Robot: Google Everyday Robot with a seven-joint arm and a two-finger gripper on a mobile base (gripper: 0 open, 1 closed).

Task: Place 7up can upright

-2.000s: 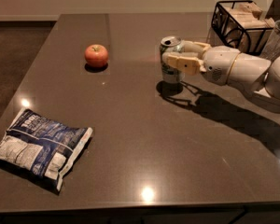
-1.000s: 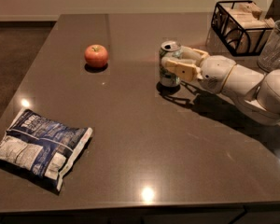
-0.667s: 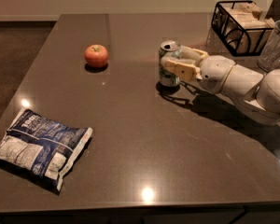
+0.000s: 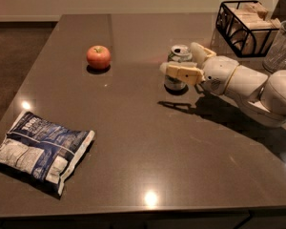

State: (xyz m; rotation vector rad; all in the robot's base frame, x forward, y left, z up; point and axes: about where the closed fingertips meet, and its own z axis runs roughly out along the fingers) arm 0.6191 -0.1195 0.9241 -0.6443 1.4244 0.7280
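Camera view shows the tool (image 4: 178,57) at the right-centre of the counter (image 4: 143,147), straddling the 7up can (image 4: 175,83) at mid-height. It is no longer clamped on the can but already released. Compared with two seconds ago, the arm has dropped and the can has come down slightly with it. In the last second the pose has barely altered. The can now stands upright, pull-tab top uppermost, with its base meeting its own shadow on the counter. This suggests that the placement itself is complete or nearly so. Judged from this, the remaining step is a straight withdrawal that does not drag the can sideways. The apple (image 4: 98,56), well apart to the left, has not moved. The chip bag (image 4: 40,149) at the near left corner and the wire basket (image 4: 224,25) behind the arm are likewise unchanged.
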